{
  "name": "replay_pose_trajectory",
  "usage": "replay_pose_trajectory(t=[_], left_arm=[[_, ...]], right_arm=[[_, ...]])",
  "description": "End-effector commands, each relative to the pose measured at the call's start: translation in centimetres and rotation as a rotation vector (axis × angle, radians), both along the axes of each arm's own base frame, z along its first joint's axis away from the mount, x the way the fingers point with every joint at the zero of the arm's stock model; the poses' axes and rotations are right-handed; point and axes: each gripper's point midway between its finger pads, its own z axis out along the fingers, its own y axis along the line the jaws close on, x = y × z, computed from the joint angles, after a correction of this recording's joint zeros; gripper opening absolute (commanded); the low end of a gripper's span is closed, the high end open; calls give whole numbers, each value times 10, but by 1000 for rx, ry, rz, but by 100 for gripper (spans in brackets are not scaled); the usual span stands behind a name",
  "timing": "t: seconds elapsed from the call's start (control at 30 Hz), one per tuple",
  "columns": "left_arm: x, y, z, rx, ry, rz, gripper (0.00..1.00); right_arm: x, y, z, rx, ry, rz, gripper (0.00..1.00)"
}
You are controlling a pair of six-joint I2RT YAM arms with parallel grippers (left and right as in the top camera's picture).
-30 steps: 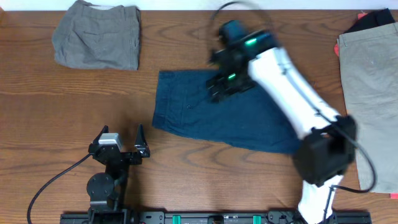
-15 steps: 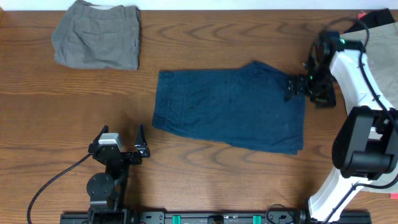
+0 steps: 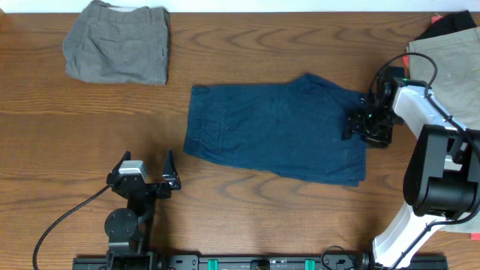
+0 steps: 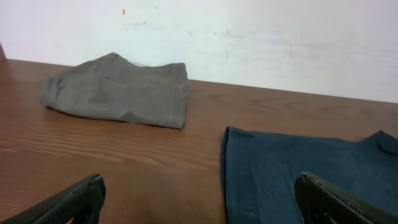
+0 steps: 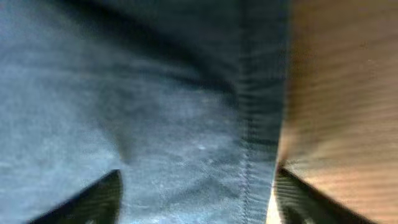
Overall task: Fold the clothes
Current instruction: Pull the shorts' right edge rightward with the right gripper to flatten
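In the last second I have seen the right arm swing off the middle of the dark navy-blue fabric shorts (image 3: 274,131) and out to their right-hand edge. It now sits a little lower along that edge than half a second ago. The shorts themselves have not shifted: they lie flat in the middle of the brown wooden desk (image 3: 247,225), with a small bump on the far edge. I take this to mean the arm is lining up on the hem for a fold across to the left, which has not yet begun.

The right fingers (image 3: 366,126) are spread. In the blurred wrist view one finger is over cloth and the other over bare wood, with the stitched hem (image 5: 249,155) between them, and nothing is pinched yet. The left fingers (image 3: 148,163) are also spread wide and hold nothing, parked near the shorts' near-left corner but apart from it.

For room, there is bare wood to the left of the shorts and in front of them. The folded grey fabric shorts (image 3: 116,41) lie well apart at the far left. The beige fabric shorts (image 3: 450,82) lie close behind the right arm, so I judge that side tight.
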Motion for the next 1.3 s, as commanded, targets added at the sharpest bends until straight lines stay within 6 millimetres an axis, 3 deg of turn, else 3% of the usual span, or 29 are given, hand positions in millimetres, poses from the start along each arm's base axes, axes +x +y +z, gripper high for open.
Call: replay_pose_trajectory(t=[0.0, 0.2, 0.47, 0.7, 0.83, 1.0, 1.1, 1.13, 1.17, 1.23, 1.27], left_arm=[[-1, -4, -15, 11, 44, -22, 98], [-1, -4, -15, 11, 44, -22, 98], [-1, -4, -15, 11, 44, -22, 98], [-1, -4, -15, 11, 44, -23, 98], [-1, -4, -15, 11, 44, -22, 98], [-1, -4, -15, 11, 44, -23, 98], [-1, -4, -15, 11, 44, -22, 98], [-1, -4, -15, 11, 44, -23, 98], [-1, -4, -15, 11, 44, -22, 98], [-1, -4, -15, 11, 44, -22, 98], [-1, -4, -15, 11, 44, -23, 98]], right_arm=[[-6, 11, -7, 31, 15, 1, 42], [6, 8, -6, 26, -30, -10, 1], [41, -16, 26, -33, -118, -28, 1], [41, -47, 42, -210, -89, -40, 1], [42, -39, 43, -167, -90, -36, 1], [44, -46, 44, -201, -96, -39, 27], [44, -48, 47, -206, -95, -53, 32], [44, -49, 49, -205, -92, -68, 38], [44, -48, 52, -200, -89, -75, 50], [44, -42, 58, -166, -83, -73, 99], [44, -36, 63, -134, -79, -72, 99]])
